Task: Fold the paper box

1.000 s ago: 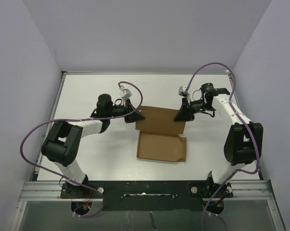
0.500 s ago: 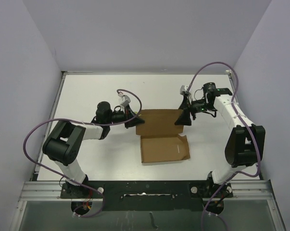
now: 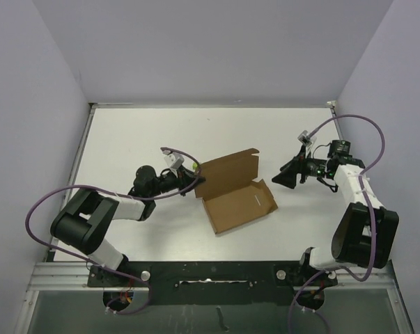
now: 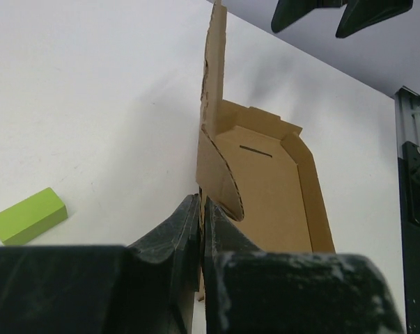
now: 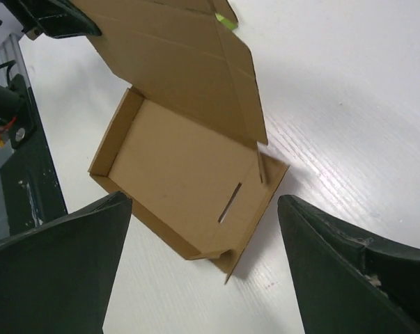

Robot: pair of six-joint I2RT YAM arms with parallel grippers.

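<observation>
The paper box (image 3: 236, 195) is plain brown cardboard. It lies skewed near the middle of the white table (image 3: 126, 139) in the top view. Its shallow tray has low raised walls and a thin slot cut in the floor, and its lid panel stands up along the upper-left edge, leaning back.

The left gripper (image 3: 193, 176) comes in low from the left. Its fingers (image 4: 189, 229) are pressed together on a rounded side flap at the box's left corner, as the left wrist view shows. A small yellow-green block (image 4: 26, 216) lies on the table at the lower left of that view, apart from the box.

The right gripper (image 3: 288, 178) sits to the right of the box, clear of it, with its jaws spread wide and nothing between them. Its fingers (image 5: 56, 268) frame the tray from either side of the right wrist view.

Bare table surrounds the box except where the left gripper holds it, widest toward the top of the frame. A black rail (image 3: 216, 273) runs along the bottom edge.
</observation>
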